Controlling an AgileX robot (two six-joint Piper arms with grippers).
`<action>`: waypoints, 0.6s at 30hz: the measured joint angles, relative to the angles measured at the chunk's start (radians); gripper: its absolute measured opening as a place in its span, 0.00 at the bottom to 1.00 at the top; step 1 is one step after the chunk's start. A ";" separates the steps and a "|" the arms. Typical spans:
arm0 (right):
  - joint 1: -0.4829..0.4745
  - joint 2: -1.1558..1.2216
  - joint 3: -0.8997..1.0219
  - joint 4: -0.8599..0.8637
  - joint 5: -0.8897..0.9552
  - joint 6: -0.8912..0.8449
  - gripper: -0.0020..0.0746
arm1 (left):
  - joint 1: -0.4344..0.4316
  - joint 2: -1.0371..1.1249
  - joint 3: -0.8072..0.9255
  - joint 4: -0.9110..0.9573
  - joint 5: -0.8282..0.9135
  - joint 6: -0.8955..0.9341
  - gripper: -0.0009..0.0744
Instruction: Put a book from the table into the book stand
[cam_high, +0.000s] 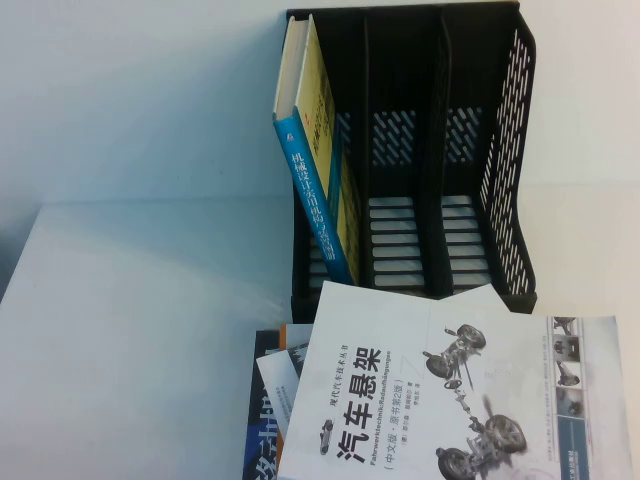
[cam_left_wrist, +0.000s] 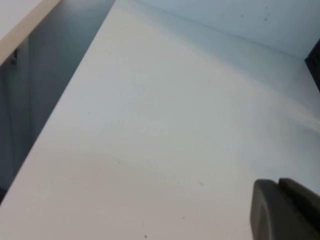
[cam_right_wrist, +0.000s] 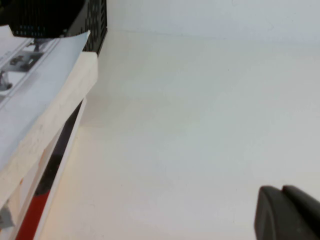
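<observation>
The book (cam_high: 440, 390) lies flat before the stand (cam_high: 405, 150), nearer the right gripper (cam_right_wrist: 287, 212) than the left gripper (cam_left_wrist: 285, 210); both grippers are closed and empty.

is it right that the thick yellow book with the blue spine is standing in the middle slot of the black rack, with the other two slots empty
Not quite. In the high view the yellow book leans in the leftmost slot of the book stand, not the middle one; the other two slots are indeed empty. The left gripper and right gripper show only in their wrist views, over bare table.
</observation>
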 joint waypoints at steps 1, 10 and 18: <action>0.000 0.000 0.000 0.000 0.000 0.000 0.02 | 0.000 0.000 0.000 0.004 -0.002 0.000 0.01; 0.000 0.000 0.000 0.000 0.000 0.000 0.02 | 0.000 0.000 0.003 0.189 -0.017 0.002 0.01; 0.000 0.000 0.000 0.000 0.000 0.000 0.02 | 0.000 0.000 0.003 0.307 -0.002 0.012 0.01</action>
